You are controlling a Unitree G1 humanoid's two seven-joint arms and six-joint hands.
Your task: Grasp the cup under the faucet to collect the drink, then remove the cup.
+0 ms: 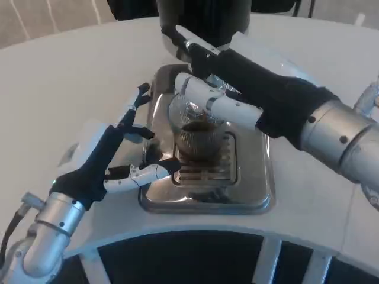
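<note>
A clear ribbed cup (198, 137) holding a dark brown drink stands on the slotted grate of a silver drip tray (254, 189), below the dark dispenser (201, 18) at the top of the head view. My right hand (228, 89) reaches in from the right and holds its spread fingers above the cup. My left hand (115, 155) is at the tray's left edge with fingers spread; its lowest finger reaches over the tray rim toward the cup's base. Whether it touches the cup I cannot tell.
The tray sits on a white round table (71, 77) near its front edge. A pale object (370, 94) shows at the far right edge.
</note>
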